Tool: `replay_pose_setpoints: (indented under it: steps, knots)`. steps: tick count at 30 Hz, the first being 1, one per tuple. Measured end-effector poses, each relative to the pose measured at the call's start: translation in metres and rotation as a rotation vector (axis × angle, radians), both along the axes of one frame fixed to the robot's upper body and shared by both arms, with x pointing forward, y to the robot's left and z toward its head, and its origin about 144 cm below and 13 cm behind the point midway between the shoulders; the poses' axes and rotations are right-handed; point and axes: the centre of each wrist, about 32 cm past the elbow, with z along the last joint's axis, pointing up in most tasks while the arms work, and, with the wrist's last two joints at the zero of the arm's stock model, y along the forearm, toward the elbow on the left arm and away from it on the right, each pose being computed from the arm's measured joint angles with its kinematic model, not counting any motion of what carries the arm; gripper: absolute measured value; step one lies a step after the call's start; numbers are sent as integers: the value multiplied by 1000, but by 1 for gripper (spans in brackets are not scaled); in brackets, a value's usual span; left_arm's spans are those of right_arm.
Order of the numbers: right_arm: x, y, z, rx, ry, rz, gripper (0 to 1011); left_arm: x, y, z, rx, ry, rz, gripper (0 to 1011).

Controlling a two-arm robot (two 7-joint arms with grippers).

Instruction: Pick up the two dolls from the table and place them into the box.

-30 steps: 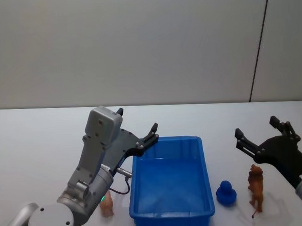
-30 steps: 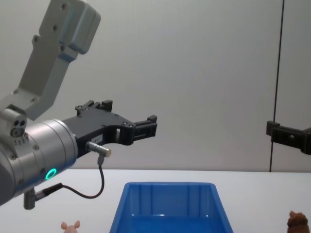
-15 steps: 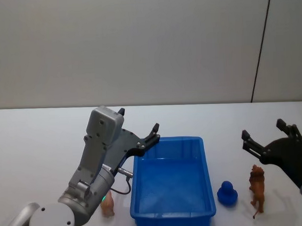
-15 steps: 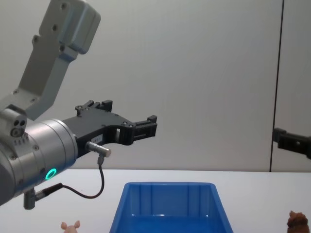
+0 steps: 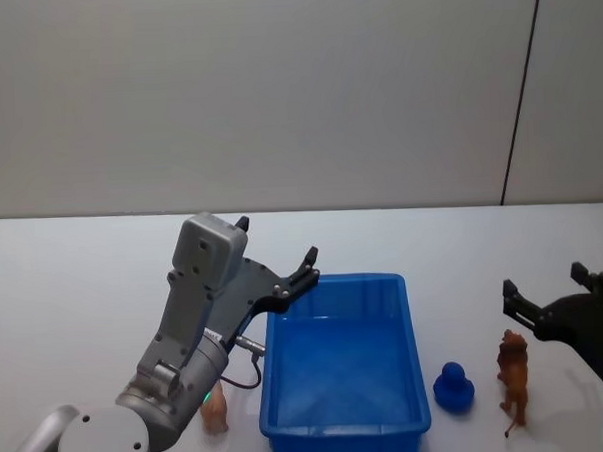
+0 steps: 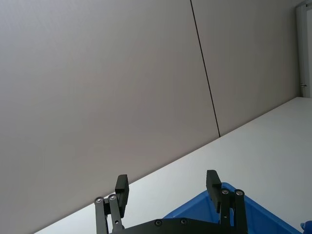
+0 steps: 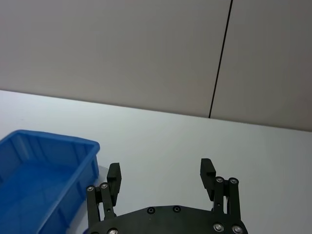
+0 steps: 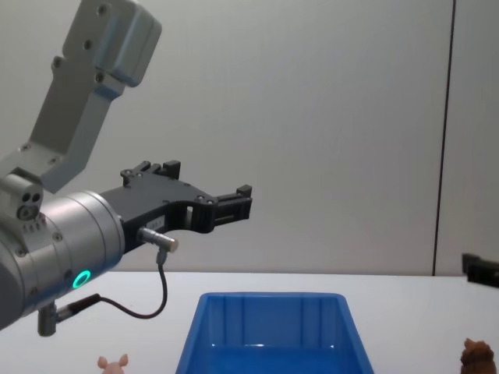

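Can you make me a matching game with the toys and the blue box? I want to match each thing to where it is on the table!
Things:
1. pink doll
2. brown doll
3. small blue toy
4. box

Places:
A. right next to the box, on its right side
B. farthest right, near the right gripper
C. left of the box
D. in the middle, between the two dolls

Pairs: 1-C, 2-B, 3-A, 4-D
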Motion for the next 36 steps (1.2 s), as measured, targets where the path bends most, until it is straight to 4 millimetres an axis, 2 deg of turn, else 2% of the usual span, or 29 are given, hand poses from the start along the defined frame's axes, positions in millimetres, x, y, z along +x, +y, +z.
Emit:
replay_pose_setpoints:
  steps: [12, 36]
  knots:
    - [-2, 4, -9, -20, 82, -25, 1001, 0, 0, 0, 0, 0, 0, 1001]
    - [-17, 29, -31, -14, 273, -42, 1001, 0, 0, 0, 0, 0, 0, 1001]
